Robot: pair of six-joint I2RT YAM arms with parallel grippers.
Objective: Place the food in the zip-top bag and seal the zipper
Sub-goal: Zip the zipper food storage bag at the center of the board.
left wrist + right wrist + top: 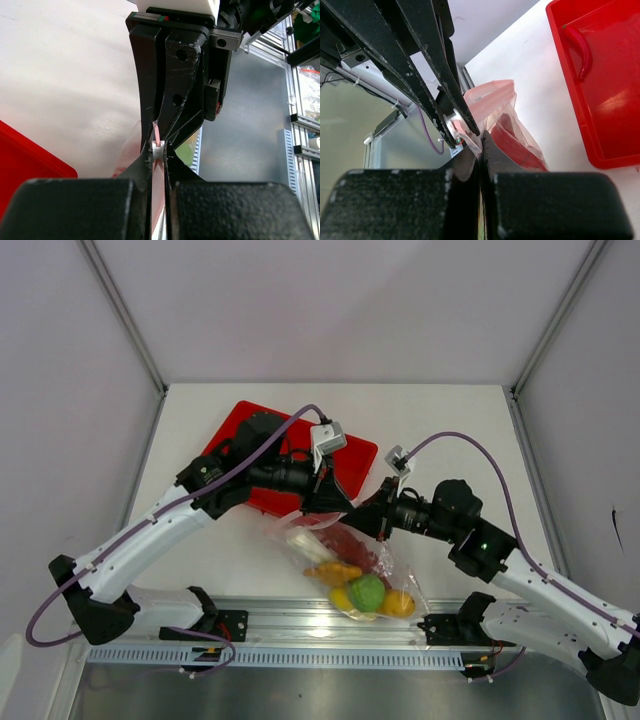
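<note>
The left gripper (338, 502) and right gripper (366, 516) are both clamping shut on the zipper (156, 134) of the zip-top bag (322, 545), which is holding the food (365, 592) in the air.

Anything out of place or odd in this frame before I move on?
Yes: one red chilli lies in the red plastic tray while the left tool and right tool both pinch the pinkish zipper strip of the clear zip-top bag. Food left out during sealing looks odd.
</note>
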